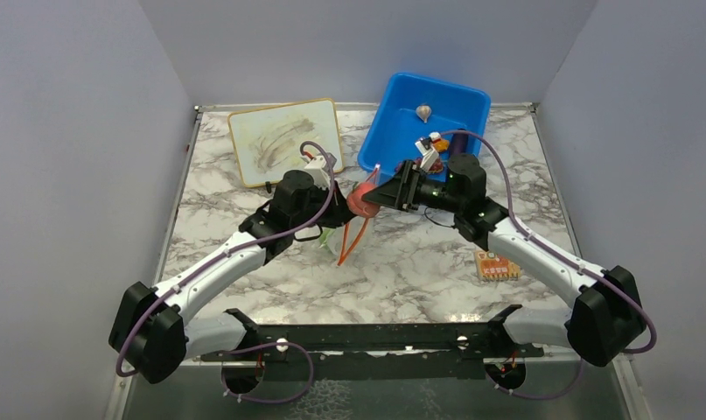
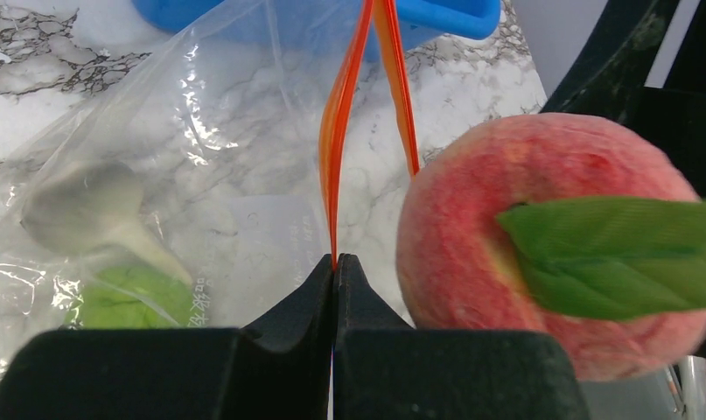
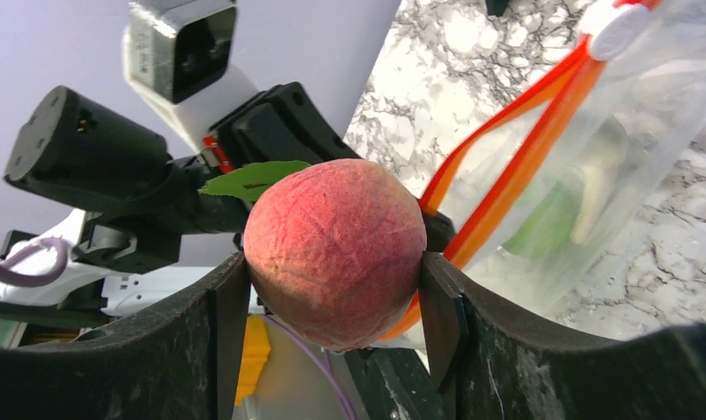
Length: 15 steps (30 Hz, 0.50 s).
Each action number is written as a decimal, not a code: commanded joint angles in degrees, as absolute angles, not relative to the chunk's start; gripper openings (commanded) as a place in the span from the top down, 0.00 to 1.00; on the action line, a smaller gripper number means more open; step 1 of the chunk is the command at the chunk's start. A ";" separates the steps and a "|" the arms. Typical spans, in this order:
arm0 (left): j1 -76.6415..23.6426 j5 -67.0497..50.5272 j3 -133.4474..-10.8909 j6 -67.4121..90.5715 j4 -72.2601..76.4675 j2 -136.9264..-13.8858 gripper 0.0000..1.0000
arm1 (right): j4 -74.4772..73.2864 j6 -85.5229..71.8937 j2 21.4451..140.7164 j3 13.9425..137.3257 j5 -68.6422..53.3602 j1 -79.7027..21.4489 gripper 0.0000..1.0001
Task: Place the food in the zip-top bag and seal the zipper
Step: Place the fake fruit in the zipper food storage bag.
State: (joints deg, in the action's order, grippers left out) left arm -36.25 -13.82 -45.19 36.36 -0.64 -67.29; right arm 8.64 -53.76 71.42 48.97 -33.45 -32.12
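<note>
Left end effector [image 2: 335,267]: clamped shut on the zipper [image 2: 342,122] of the zip-top bag [image 2: 209,149].
Right end effector [image 3: 333,302]: gripping the peach [image 3: 332,236], just beside the bag's open mouth.

The overhead camera looks down from six o'clock over the whole table [image 1: 419,262]. The left wrist camera faces three o'clock, the right nine, both close on the shared peach [image 2: 498,210] and bag [image 2: 227,157].
</note>
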 commanded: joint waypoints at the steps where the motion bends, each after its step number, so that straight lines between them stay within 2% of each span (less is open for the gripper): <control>1: -36.71 -13.24 -45.49 35.80 -1.08 -64.34 1.00 | 10.35 -54.03 72.20 47.35 -29.42 -32.56 0.70; 15: -36.66 -12.24 -46.98 33.98 -3.59 -60.90 1.00 | 2.41 -46.43 71.13 46.93 -22.33 -32.61 0.70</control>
